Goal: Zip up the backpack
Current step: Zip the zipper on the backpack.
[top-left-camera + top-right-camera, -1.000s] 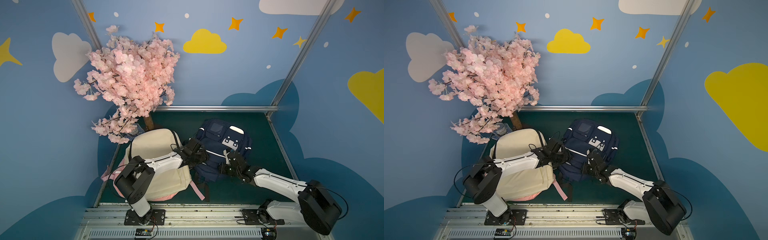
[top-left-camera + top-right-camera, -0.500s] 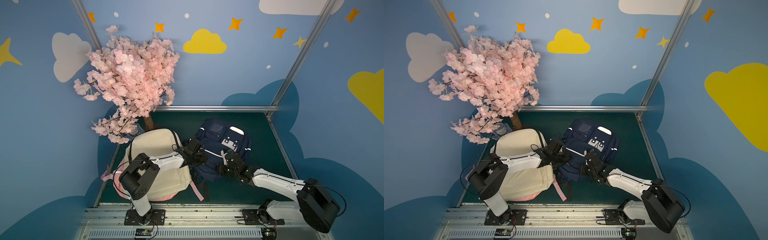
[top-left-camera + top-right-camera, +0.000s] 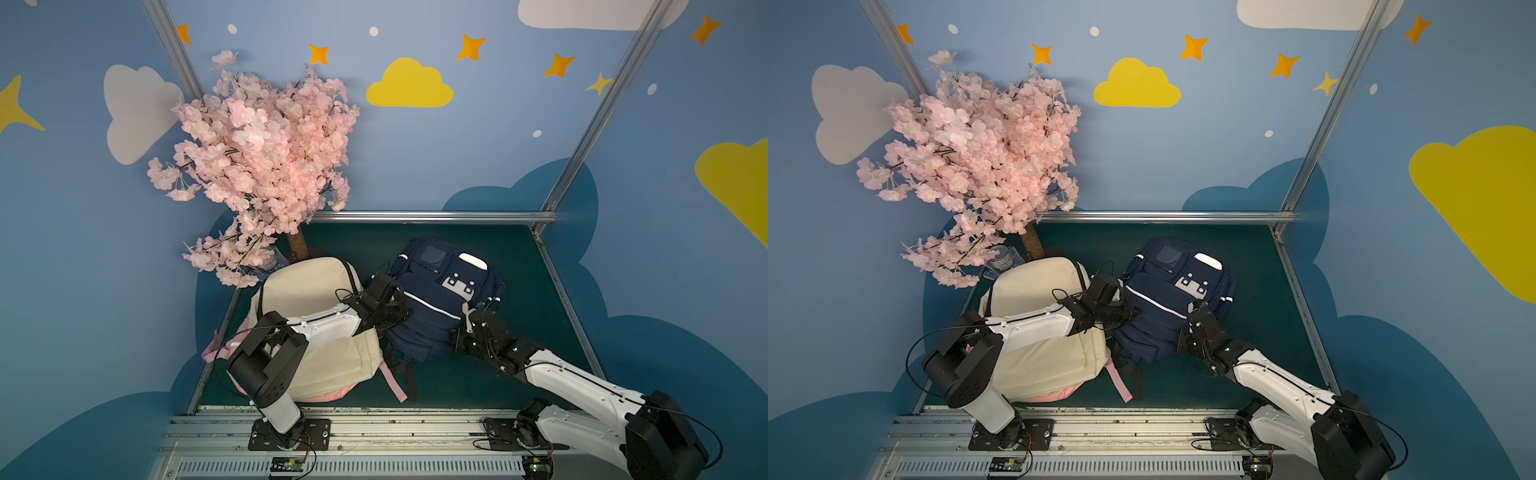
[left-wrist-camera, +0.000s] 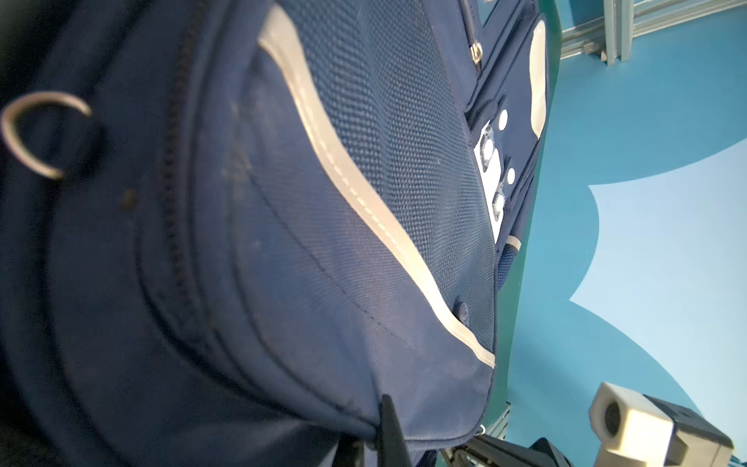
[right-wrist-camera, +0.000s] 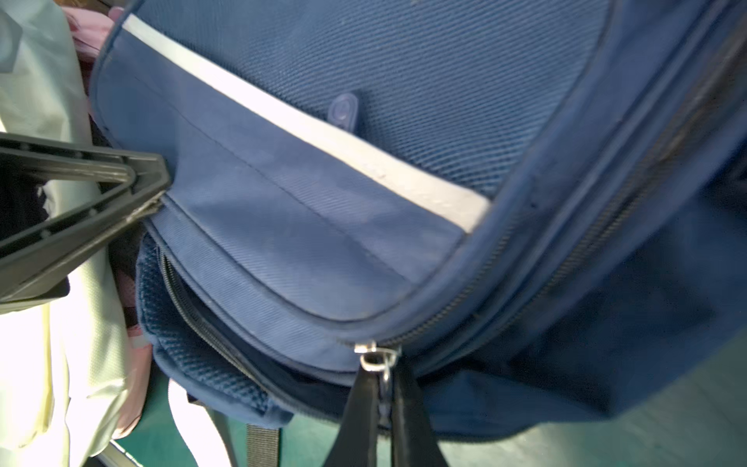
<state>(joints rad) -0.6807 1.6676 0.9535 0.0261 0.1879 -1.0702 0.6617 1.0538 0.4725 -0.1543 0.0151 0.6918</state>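
Note:
A navy backpack (image 3: 432, 307) (image 3: 1163, 307) lies on the green mat, with a white stripe across its front pocket. My left gripper (image 3: 400, 318) (image 3: 1128, 313) (image 4: 378, 428) is shut on the pocket's fabric edge at the bag's left side; it also shows in the right wrist view (image 5: 155, 192). My right gripper (image 3: 456, 343) (image 3: 1181, 343) (image 5: 382, 388) is shut on the metal zipper pull (image 5: 378, 358) at the bag's near end. On one side of the slider the zipper (image 5: 202, 323) gapes open; on the other it is closed.
A cream backpack (image 3: 316, 332) (image 3: 1038, 332) with pink straps lies under my left arm, touching the navy one. An artificial cherry tree (image 3: 262, 166) and a water bottle (image 3: 270, 262) stand at the back left. Metal frame rails (image 3: 432, 217) edge the mat.
My left gripper has gone from open to shut on the navy bag's fabric edge. The right gripper stays shut on the pull and has shifted slightly right.

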